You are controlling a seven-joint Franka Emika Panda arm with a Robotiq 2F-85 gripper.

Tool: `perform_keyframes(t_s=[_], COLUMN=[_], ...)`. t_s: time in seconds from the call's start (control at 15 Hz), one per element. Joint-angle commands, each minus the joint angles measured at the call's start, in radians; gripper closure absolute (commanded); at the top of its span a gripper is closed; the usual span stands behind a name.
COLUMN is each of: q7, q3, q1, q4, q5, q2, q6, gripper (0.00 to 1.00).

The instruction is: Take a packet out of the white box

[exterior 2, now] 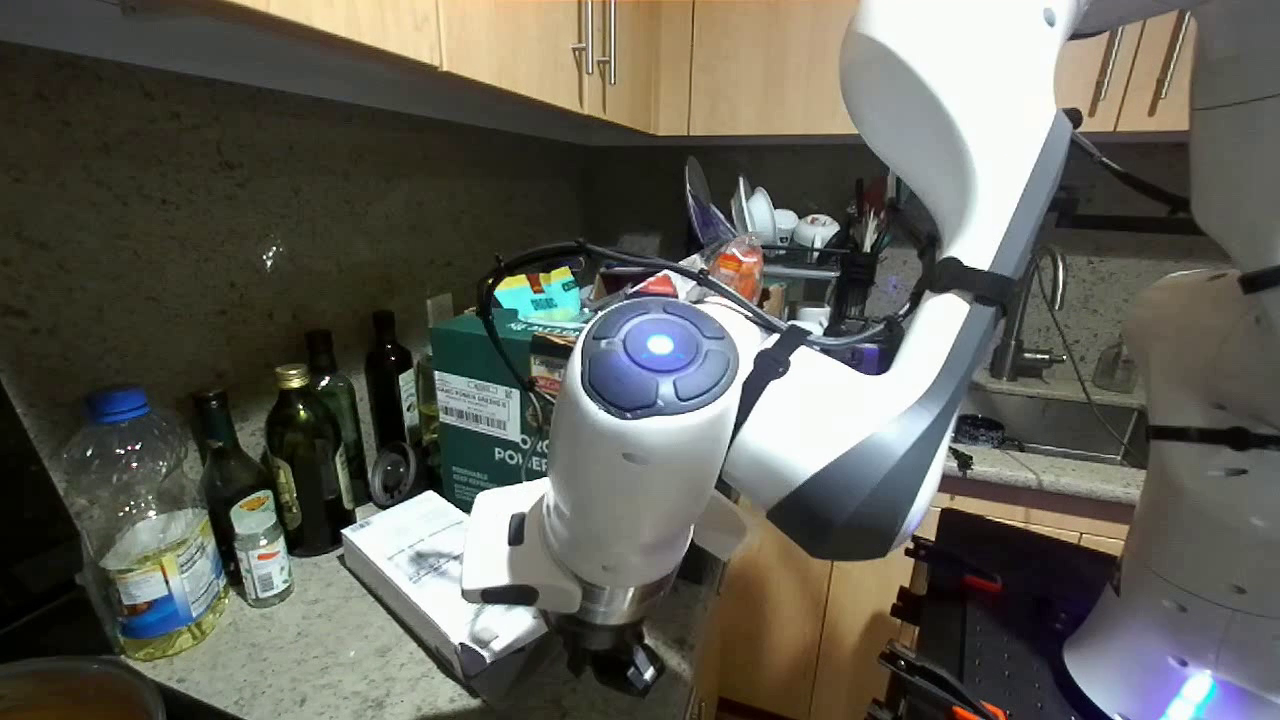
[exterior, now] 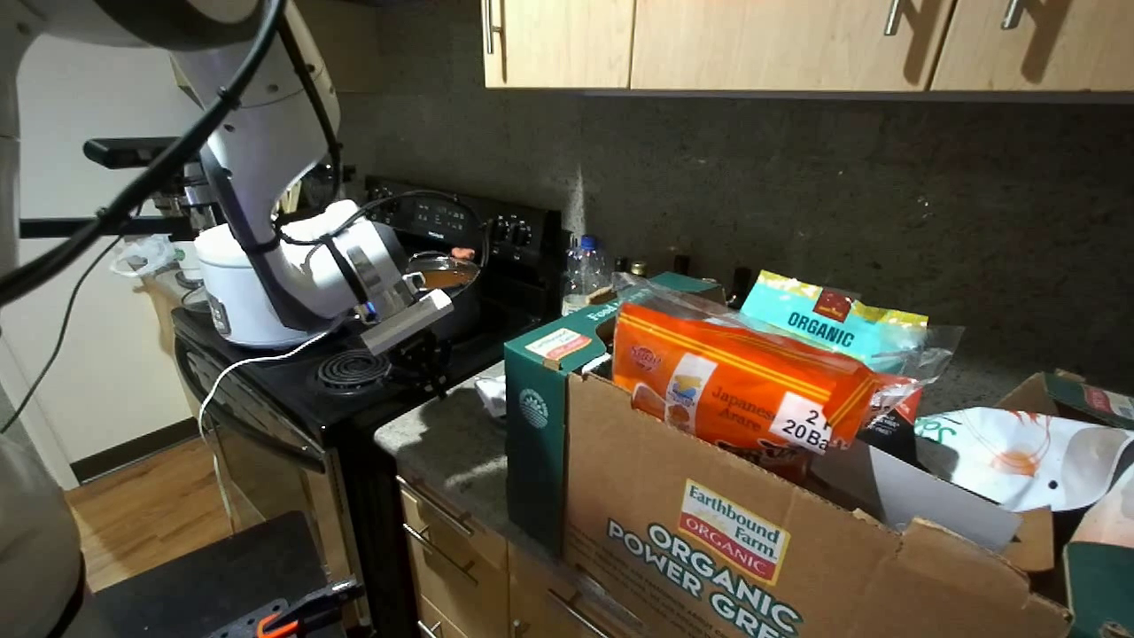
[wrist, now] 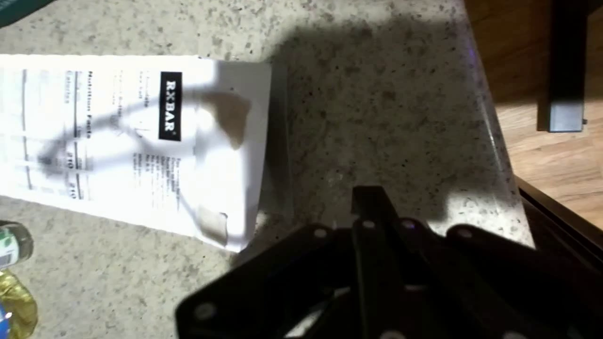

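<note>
The white box (wrist: pixel 141 141) printed RXBAR lies flat on the counter in the wrist view, at the left. It also shows in an exterior view (exterior 2: pixel 440 570). Its near end has two brownish patches; I cannot tell whether they are openings. No packet shows; the inside is hidden. My gripper (wrist: pixel 370 202) is shut with nothing visible between its fingertips. It is above the counter, off the box's near end and apart from it. It shows in both exterior views (exterior: pixel 430 368) (exterior 2: pixel 630 668). A white rounded container (exterior: pixel 248 288) with a cord stands on the stove.
A green and brown Organic Power Greens carton (exterior: pixel 673 540) holds several packages, including an orange bag (exterior: pixel 718 381). Several bottles (exterior 2: pixel 290 460) and a small jar (exterior 2: pixel 262 560) stand beside the white box. The counter edge (wrist: pixel 494 127) is at the right in the wrist view.
</note>
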Motion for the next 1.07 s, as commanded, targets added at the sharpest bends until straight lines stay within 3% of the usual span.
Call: perform_keyframes(t_s=[0.0,0.4,0.67,1.0], q7=[0.097,0.262,0.464,0.623], q3=[-0.001,0.004,-0.022,-0.018], q1=[0.011,0.031,0.05,0.031], q4=[0.028,0.022,0.039,0.061], q5=[-0.117,-0.199,-0.359,-0.483], q2=[0.03,0.083,0.118,0.168], q6=[0.03,0.06,0.035,0.012], gripper=[1.0,1.0,1.0,1.0])
